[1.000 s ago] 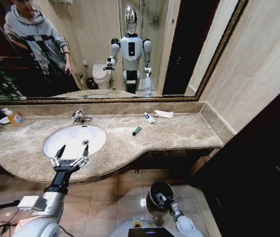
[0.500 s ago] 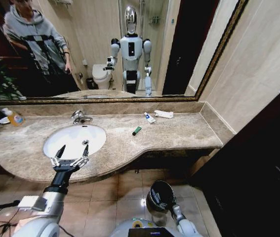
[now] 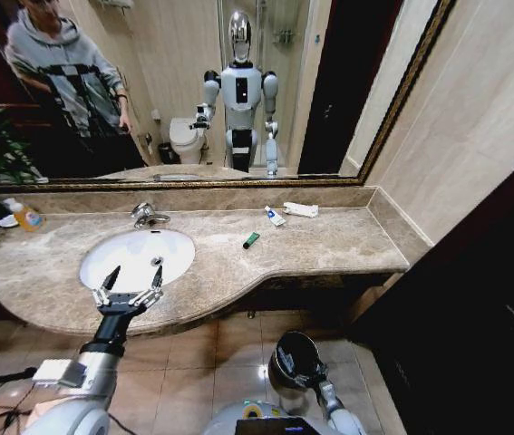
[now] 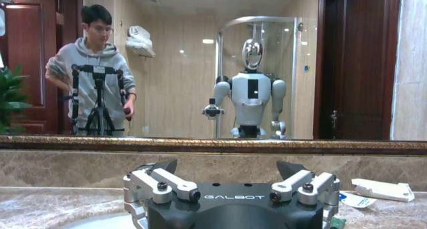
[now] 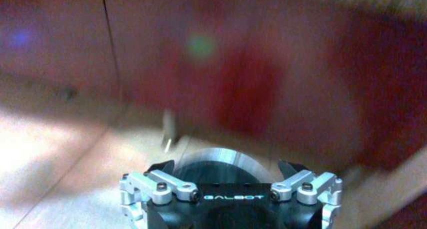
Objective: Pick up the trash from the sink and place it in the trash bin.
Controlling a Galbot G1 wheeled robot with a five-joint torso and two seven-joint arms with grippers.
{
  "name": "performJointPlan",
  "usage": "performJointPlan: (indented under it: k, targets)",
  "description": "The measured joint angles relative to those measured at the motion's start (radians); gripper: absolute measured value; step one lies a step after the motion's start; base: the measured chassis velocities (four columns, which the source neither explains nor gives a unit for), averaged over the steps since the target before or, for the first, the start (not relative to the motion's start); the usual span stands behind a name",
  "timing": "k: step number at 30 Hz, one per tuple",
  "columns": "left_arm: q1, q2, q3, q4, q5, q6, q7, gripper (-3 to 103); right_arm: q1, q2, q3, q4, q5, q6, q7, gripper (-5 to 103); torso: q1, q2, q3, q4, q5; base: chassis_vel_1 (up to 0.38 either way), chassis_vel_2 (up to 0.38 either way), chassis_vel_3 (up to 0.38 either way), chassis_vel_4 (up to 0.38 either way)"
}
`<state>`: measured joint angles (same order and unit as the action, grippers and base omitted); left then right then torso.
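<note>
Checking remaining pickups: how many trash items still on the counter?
3: green stick mid-counter, small tube and white packet by the back wall. Bin contents unclear.

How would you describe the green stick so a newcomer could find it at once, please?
Start at the white sink in the marble counter, then look along the counter away from the faucet. The green stick lies alone mid-counter, nearer the front than the white tube and white packet by the mirror; it alone is dark green.

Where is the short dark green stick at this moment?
In the head view the dark green stick lies on the marble counter, right of the sink and in front of the small white tube.
</note>
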<state>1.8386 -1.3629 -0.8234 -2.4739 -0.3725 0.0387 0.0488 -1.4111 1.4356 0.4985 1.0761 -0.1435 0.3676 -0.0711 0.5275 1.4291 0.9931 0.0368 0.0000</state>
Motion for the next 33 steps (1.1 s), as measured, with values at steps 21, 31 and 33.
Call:
performJointPlan:
  k: [21, 31, 33]
  targets:
    - [0.0, 0.0, 0.0, 0.0, 0.0, 0.0, 0.0, 100, -0.259, 0.007, 0.033, 0.844, 0.011, -0.089, 0.141, 100, 0.0, 0.0, 0.0, -0.0001, -0.0001, 0.0, 0.0, 0.0, 0.0]
    - [0.0, 0.0, 0.0, 0.0, 0.0, 0.0, 0.0, 100, 0.01, -0.099, 0.008, 0.935, 0.128, -0.29, 0.071, 100, 0.0, 0.0, 0.0, 0.0001, 0.0001, 0.0, 0.0, 0.0, 0.0]
    - [0.0, 0.0, 0.0, 0.0, 0.0, 0.0, 0.0, 100, 0.085, -0.13, -0.001, 0.901, 0.148, -0.31, 0.05, 100, 0.0, 0.0, 0.0, 0.0001, 0.0002, 0.0, 0.0, 0.0, 0.0]
